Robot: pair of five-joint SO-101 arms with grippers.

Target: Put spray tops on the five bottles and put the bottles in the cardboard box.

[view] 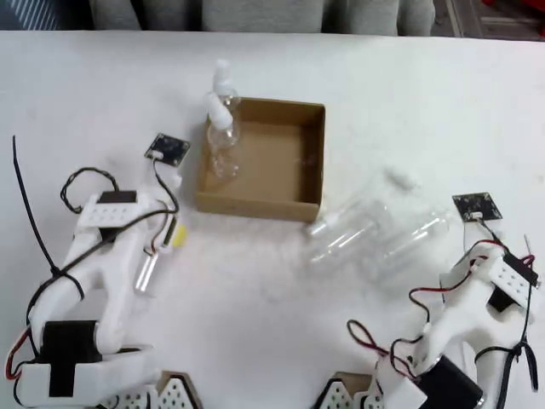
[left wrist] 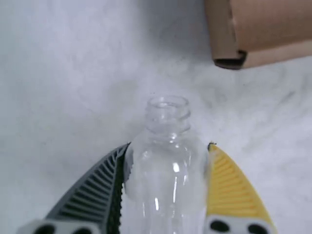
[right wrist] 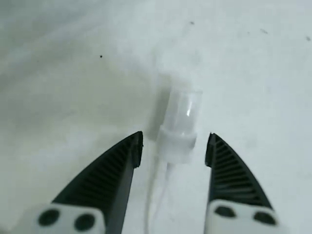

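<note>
Left pincer (left wrist: 168, 148) clamped on the body of a clear bottle (left wrist: 165, 180), grey finger on one side, yellow finger on the other, the bottle's neck open and bare of any top. Beyond the neck, a corner of the cardboard box (left wrist: 258, 34), near the bottle but apart from it.

Right pincer (right wrist: 174, 137) spread wide, low over the white table (right wrist: 73, 58), black fingers either side of a spray top (right wrist: 179, 127) lying flat on the table, touching neither finger, thin tube trailing back between them.

From the high view, the box open-topped at mid-table. Upright inside it, against the wall nearer the left arm, capped bottles (view: 223, 136), seemingly two, though hard to separate through the clear plastic. On the table just beyond the opposite side of the box, two loose bottles lying on their sides, one (view: 345, 232) close to the box's near corner, the other (view: 417, 232) just beside it, towards the right arm.
</note>
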